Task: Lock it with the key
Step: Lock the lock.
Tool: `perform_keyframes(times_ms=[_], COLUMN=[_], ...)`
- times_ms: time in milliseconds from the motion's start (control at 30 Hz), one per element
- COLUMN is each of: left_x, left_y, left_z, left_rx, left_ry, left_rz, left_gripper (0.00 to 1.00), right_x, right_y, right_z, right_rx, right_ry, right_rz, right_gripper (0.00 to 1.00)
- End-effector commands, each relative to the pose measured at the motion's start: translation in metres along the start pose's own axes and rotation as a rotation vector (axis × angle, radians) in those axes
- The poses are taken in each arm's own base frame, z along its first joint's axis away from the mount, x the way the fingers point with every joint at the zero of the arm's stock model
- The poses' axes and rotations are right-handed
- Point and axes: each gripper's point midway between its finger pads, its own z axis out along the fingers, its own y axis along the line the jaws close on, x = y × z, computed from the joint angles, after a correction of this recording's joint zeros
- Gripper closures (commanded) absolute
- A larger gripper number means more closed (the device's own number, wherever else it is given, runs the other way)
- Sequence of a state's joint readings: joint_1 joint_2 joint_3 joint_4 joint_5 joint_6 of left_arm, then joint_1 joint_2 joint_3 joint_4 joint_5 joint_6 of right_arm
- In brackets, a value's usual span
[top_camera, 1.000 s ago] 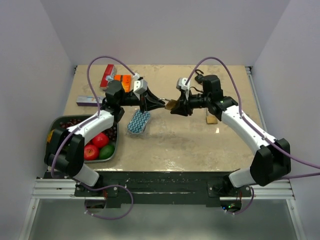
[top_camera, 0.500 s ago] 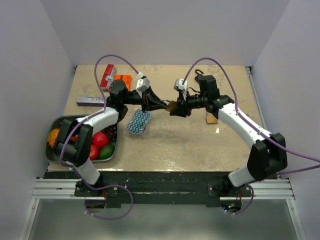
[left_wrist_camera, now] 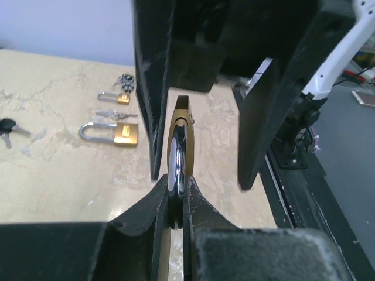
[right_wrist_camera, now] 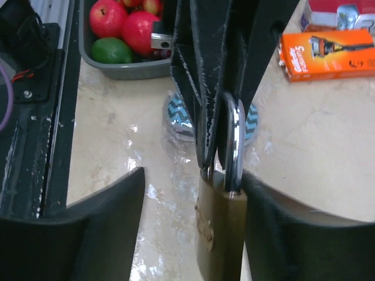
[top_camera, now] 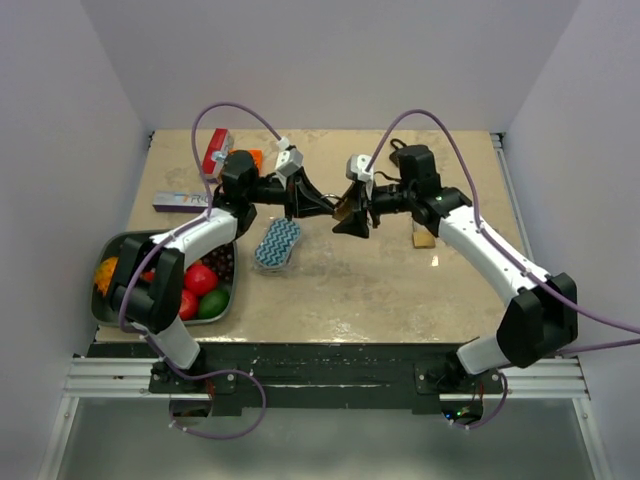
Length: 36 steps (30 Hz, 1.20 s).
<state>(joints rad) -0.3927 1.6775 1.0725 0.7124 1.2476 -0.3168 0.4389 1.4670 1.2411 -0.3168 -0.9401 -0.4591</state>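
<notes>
**Q:** Where is the padlock (right_wrist_camera: 220,234)?
**A:** It hangs in the air above the middle of the worktop (top_camera: 380,290), between the two arms.

**Q:** What is the condition of the left gripper (top_camera: 322,206)?
**A:** Its jaws are clenched on the steel shackle (left_wrist_camera: 176,170), which sits edge-on between them.

**Q:** And the right gripper (top_camera: 352,212)?
**A:** Its jaws are released. They stand one on each side of the brass body. A clear gap shows on one side. Contact on the other side cannot be determined.

**Q:** Is a key fitted?
**A:** That cannot be determined. A black-headed key (left_wrist_camera: 6,124) lies on the worktop near a second padlock (left_wrist_camera: 117,133), well apart from the held one.

**Q:** What else is present?
**A:** A chevron-patterned pouch (top_camera: 278,243) lies under the left gripper. A grey tray (right_wrist_camera: 123,70) holds fruit. An orange razor box (right_wrist_camera: 328,47) lies farther back.
</notes>
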Motion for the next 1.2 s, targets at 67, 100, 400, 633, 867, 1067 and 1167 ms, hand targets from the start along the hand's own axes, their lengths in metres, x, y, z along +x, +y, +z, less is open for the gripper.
perform_keyframes(times_ms=[67, 100, 400, 633, 867, 1067, 1167], left_x=[-0.024, -0.025, -0.04, -0.045, -0.048, -0.052, -0.053], left_y=[0.014, 0.013, -0.002, -0.014, -0.022, -0.02, -0.019], left_z=[-0.017, -0.018, -0.019, -0.015, -0.008, -0.008, -0.008], left_rx=[-0.108, -0.111, -0.08, -0.03, -0.021, -0.037, -0.036], left_ry=[0.034, 0.036, 0.023, 0.03, 0.034, 0.021, 0.017], left_rz=[0.131, 0.139, 0.183, 0.209, 0.249, 0.257, 0.265], left_gripper=[1.0, 1.0, 1.0, 1.0, 1.0, 1.0, 1.0], right_x=[-0.031, -0.032, -0.001, 0.018, 0.02, 0.028, 0.036], right_y=[-0.002, -0.002, -0.004, -0.013, -0.015, -0.009, -0.006], right_z=[-0.046, -0.052, -0.066, -0.055, -0.049, -0.047, -0.046], right_rx=[0.038, 0.053, 0.077, 0.053, 0.035, 0.011, -0.014], right_ry=[-0.054, -0.05, 0.029, 0.053, 0.038, 0.057, 0.074], right_rz=[-0.155, -0.158, -0.153, -0.125, -0.103, -0.099, -0.093], right_gripper=[0.24, 0.24, 0.38, 0.49, 0.53, 0.63, 0.63])
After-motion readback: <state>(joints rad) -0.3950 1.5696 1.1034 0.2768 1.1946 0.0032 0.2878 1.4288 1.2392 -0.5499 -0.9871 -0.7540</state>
